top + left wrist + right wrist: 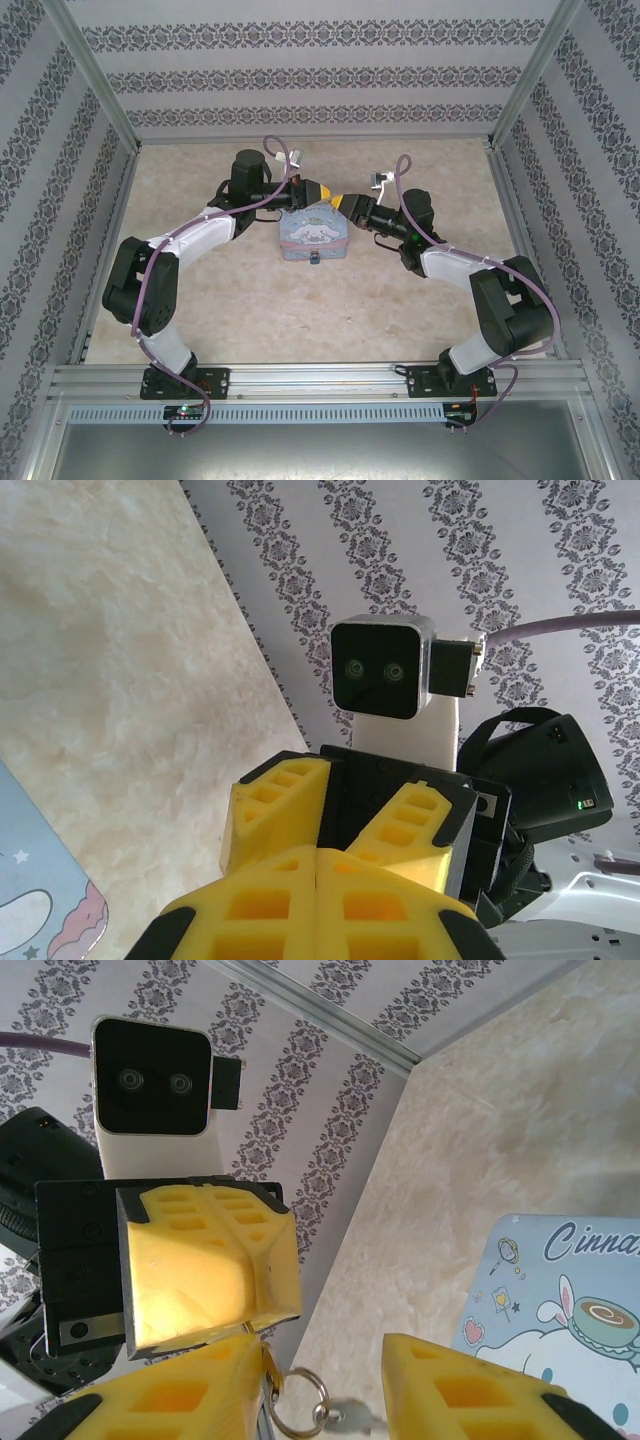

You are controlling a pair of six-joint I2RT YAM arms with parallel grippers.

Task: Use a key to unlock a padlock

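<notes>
The pale blue cartoon tin (313,237) lies mid-table, and the tiny dark padlock (315,259) sits at its near edge. Both grippers meet tip to tip just above the tin's far side. My left gripper (322,190) (318,853) is shut, its yellow pads pressed together. In the right wrist view a metal key ring (300,1405) hangs from a brassy piece at the left gripper's (205,1260) tip. The small silvery key (352,1422) dangles from that ring. My right gripper (345,203) (320,1352) is open, and the ring and key hang in the gap between its fingers (470,1390).
Patterned walls and metal frame posts (95,90) close in the table on three sides. The tin (570,1310) lies below and between both wrists. The table's back edge (330,1015) runs close behind the grippers.
</notes>
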